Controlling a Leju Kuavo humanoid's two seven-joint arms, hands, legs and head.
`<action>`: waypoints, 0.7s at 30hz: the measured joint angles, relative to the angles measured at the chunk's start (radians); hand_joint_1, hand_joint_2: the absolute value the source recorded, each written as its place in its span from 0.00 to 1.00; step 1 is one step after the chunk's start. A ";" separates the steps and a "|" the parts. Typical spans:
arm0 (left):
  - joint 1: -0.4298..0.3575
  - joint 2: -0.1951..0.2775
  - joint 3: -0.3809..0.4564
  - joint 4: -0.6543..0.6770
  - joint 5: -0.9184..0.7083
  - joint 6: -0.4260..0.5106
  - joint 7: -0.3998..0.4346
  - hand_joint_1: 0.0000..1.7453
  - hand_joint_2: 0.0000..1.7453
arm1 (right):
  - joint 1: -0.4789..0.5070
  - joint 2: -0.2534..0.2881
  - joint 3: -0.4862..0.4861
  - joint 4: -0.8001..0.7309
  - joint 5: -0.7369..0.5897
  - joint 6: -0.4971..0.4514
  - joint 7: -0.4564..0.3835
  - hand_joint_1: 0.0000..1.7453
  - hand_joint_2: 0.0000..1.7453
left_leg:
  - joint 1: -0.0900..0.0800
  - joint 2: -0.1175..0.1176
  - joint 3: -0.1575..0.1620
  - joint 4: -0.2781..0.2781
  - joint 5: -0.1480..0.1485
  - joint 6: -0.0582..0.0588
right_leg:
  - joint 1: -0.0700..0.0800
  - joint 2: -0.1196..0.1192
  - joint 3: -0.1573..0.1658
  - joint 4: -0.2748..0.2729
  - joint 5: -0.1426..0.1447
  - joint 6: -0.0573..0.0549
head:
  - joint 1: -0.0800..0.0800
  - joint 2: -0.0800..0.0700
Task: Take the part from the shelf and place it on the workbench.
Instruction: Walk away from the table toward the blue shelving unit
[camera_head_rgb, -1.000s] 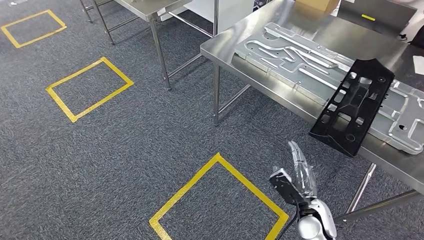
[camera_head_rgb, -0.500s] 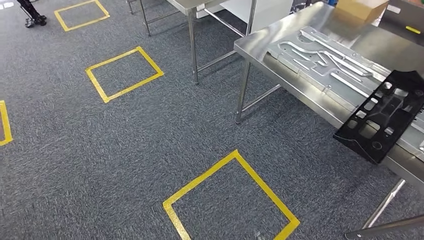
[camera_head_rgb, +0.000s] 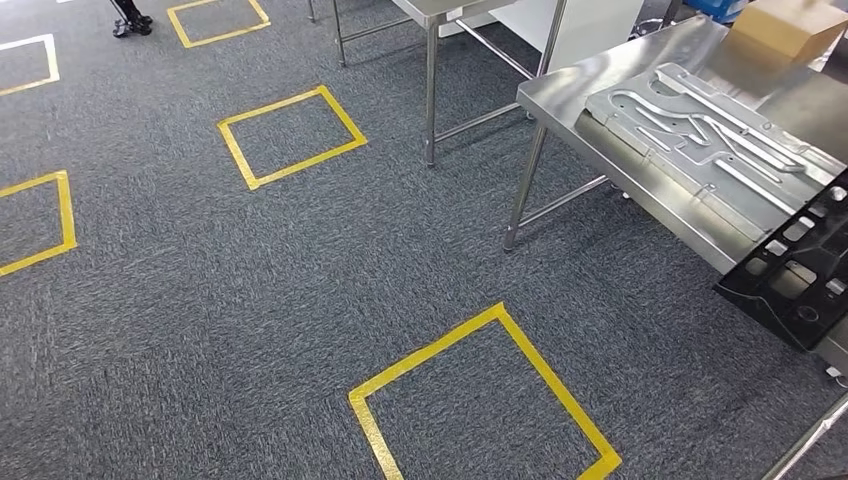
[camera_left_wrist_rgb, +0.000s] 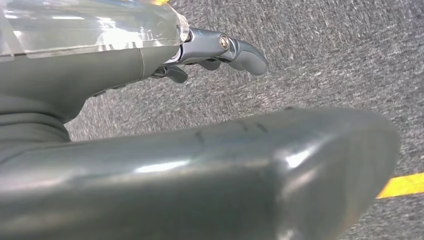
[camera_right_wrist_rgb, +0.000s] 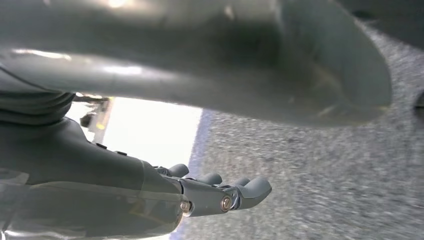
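The black perforated part (camera_head_rgb: 800, 270) lies on the steel workbench (camera_head_rgb: 565, 95) at the far right of the head view. It sticks out over the bench's near edge and is cut off by the picture's edge. It partly overlaps a large silver machined plate (camera_head_rgb: 700, 140) lying flat on the bench. My left hand (camera_left_wrist_rgb: 150, 150) hangs over grey carpet with its fingers (camera_left_wrist_rgb: 235, 47) stretched out and nothing in it. My right hand (camera_right_wrist_rgb: 150, 195) also hangs over carpet, fingers (camera_right_wrist_rgb: 240, 192) extended and empty. Both hands are away from the part.
A cardboard box (camera_head_rgb: 785, 25) sits at the back of the workbench. A second steel table (camera_head_rgb: 430, 10) stands behind, its legs on the carpet. Yellow tape squares mark the floor, one close in front (camera_head_rgb: 425, 352) and others to the left (camera_head_rgb: 235, 155).
The whole picture has slid to the right, so the camera has turned left. My right hand, raised below the part a second ago, has left the head view.
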 joint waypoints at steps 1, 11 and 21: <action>0.000 0.000 -0.006 0.000 -0.007 0.001 -0.003 0.00 0.00 | -0.001 0.002 -0.003 0.001 0.001 0.007 -0.001 0.00 0.00 | 0.001 -0.005 -0.003 0.000 0.002 -0.005 | -0.001 -0.007 -0.001 -0.002 0.004 -0.004 | 0.000 0.000; 0.003 0.008 -0.043 0.000 -0.023 0.033 -0.015 0.00 0.00 | 0.005 0.015 -0.012 0.011 0.031 0.021 -0.002 0.00 0.00 | 0.028 0.063 -0.071 0.192 -0.084 -0.049 | -0.008 -0.094 -0.007 -0.011 0.015 -0.023 | 0.000 0.000; 0.004 0.008 -0.055 0.000 -0.033 0.044 0.015 0.00 0.00 | 0.006 0.012 -0.016 0.014 0.033 0.014 -0.028 0.00 0.00 | 0.019 0.063 0.020 -0.016 -0.008 0.004 | -0.012 -0.059 -0.066 0.138 -0.083 0.027 | 0.000 0.000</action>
